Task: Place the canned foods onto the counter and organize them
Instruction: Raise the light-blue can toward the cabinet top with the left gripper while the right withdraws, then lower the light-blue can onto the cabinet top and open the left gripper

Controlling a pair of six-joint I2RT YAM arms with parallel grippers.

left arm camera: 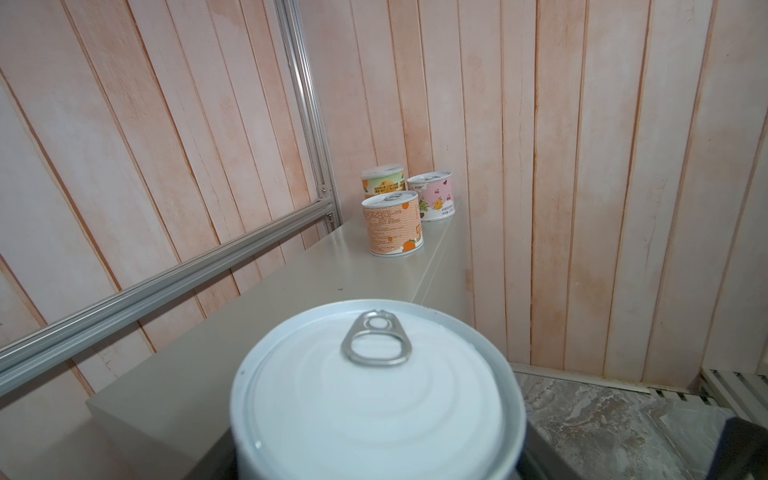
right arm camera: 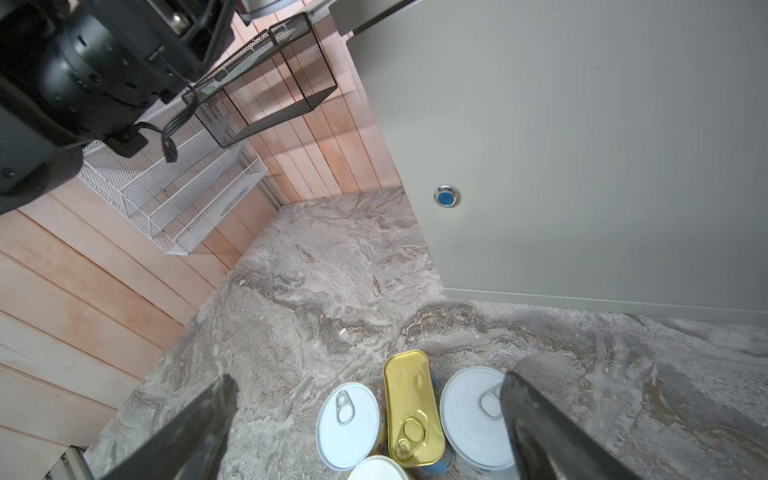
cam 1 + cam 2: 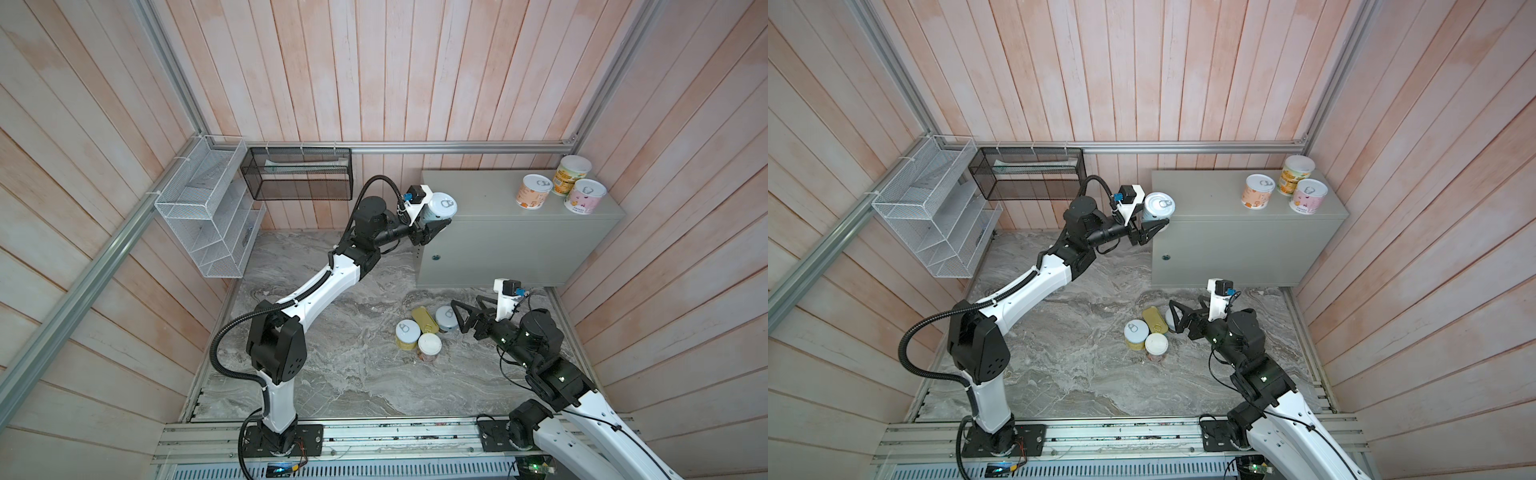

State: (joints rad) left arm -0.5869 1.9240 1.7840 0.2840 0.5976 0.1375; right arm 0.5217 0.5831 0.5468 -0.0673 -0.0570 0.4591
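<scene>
Pink plank walls (image 3: 374, 62) closed in a grey marbled slab (image 3: 332, 374). On the left wall hung a white basket (image 3: 208, 216), and a black basket (image 3: 299, 174) hung on the back wall beside it.

Right of these, the left gripper (image 3: 438, 218) was raised, its jaws clamped on the sides of the held tin (image 3: 444, 204), which stood upright with its silvery pull-ring top up. That tin was at the left edge of the counter (image 3: 498, 232). Whether it touched the top could not be told.

Four tins were huddled on the slab in front of the counter. These were a yellow tin (image 3: 406, 334), a gold tin (image 3: 426, 320) just beside it, a white-lid tin (image 3: 429, 348) nearest the front, and a fourth tin (image 3: 445, 316) partly hidden.

The right gripper (image 3: 459, 319) hung over that fourth tin, fingers (image 2: 536, 424) spread wide and holding nothing.

At the counter's far right corner stood an orange tin (image 3: 532, 193), a green tin (image 3: 571, 174) and a pink tin (image 3: 584, 197), close together and upright.
</scene>
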